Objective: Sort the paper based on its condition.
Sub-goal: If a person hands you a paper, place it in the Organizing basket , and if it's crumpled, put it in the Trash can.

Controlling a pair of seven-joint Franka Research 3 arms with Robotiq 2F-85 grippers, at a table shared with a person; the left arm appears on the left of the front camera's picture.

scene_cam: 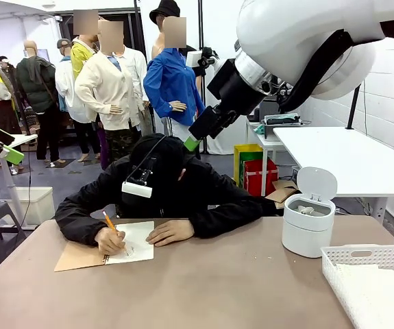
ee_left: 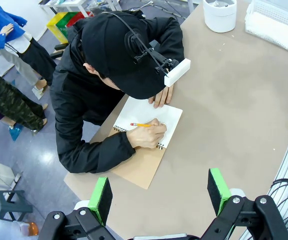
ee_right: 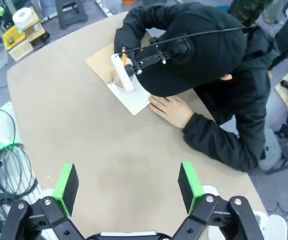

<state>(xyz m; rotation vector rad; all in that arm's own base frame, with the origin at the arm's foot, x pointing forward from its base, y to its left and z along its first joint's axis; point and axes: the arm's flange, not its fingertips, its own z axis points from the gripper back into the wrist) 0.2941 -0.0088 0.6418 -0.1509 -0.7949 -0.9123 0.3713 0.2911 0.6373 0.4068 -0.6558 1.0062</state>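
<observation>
No loose sheet of paper lies directly on the tabletop. A person leans over the far side of the table and writes with a pencil (scene_cam: 109, 222) on the white page of a spiral notebook (scene_cam: 135, 244) with a brown cover (ee_left: 141, 167). My left gripper (ee_left: 160, 194) hangs open and empty above the table's corner, short of the notebook (ee_left: 151, 116). My right gripper (ee_right: 127, 186) is also open and empty, high over bare table beside the person's free hand (ee_right: 171, 110). In the front view it hovers above the person's head (scene_cam: 198, 131), while the left gripper (scene_cam: 5, 147) sits at the left edge.
A white round bin (scene_cam: 308, 225) with its lid flipped up stands on the table's right side. A white mesh basket (scene_cam: 361, 257) at the near right corner holds something flat and white. The person's arms and head cover the far middle.
</observation>
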